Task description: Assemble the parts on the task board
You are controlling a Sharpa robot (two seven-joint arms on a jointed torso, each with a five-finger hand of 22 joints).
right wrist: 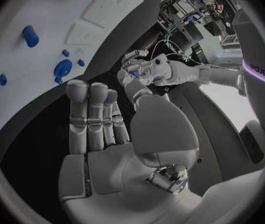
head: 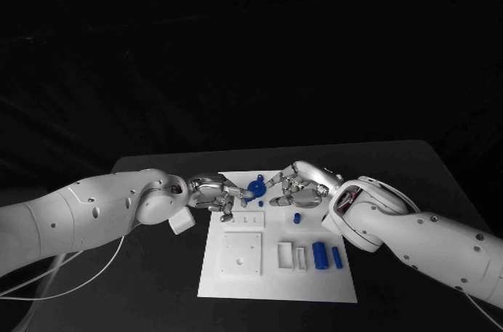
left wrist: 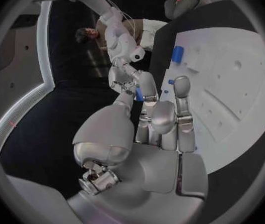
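The white task board [head: 278, 285] lies in the middle of the table. A round blue part [head: 255, 189] sits near the board's far edge, between my two hands, and shows again in the right wrist view [right wrist: 63, 68]. My left hand [head: 215, 194] is just left of it and pinches a small blue part [left wrist: 139, 96] between thumb and finger; the same small part [right wrist: 134, 73] appears in the right wrist view. My right hand [head: 299, 187] hovers just right of the round part, fingers bent and thumb apart [right wrist: 92, 117], holding nothing.
Two blue cylinders [head: 318, 255] [head: 336, 257] and a small blue piece [head: 296, 218] lie on the board's right side. White blocks [head: 285, 255] and a white square plate [head: 241, 253] sit on its near half. Black table surrounds the board.
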